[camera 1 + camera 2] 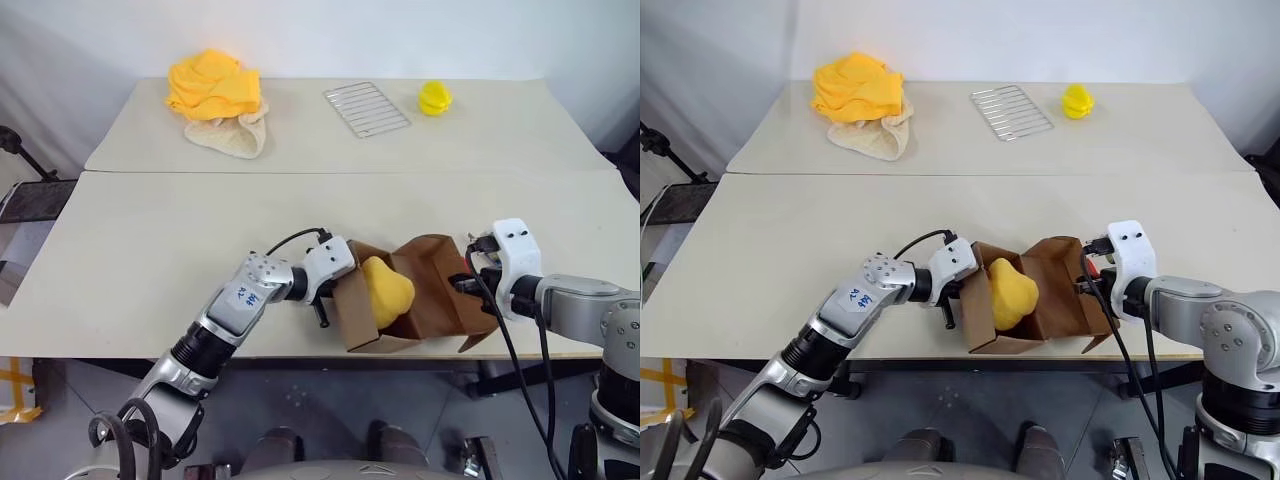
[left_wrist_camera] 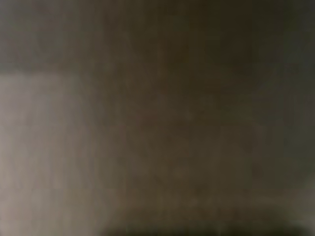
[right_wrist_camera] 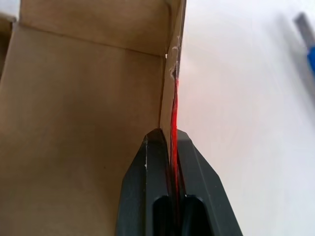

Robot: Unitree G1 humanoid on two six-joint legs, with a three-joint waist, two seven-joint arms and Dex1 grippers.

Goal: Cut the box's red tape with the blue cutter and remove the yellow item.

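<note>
The box point(image 1: 440, 290) lies open near the table's front edge, its flaps spread. The yellow item point(image 1: 385, 288), a rounded orange-yellow lump, sits inside it. My left gripper point(image 1: 325, 300) presses against the box's left flap, and its wrist view is a brown blur at close range. My right gripper point(image 3: 173, 140) is shut on the edge of the box's right flap, with the red tape point(image 3: 174, 113) running between its fingers. The blue cutter point(image 3: 310, 56) lies on the table beyond that flap, seen in the right wrist view.
At the back left a yellow cloth heap point(image 1: 213, 85) rests on a beige cloth point(image 1: 235, 138). A wire rack point(image 1: 366, 108) and a small lemon-yellow object point(image 1: 434, 97) lie at the back. The table's front edge point(image 1: 150, 352) runs just below the box.
</note>
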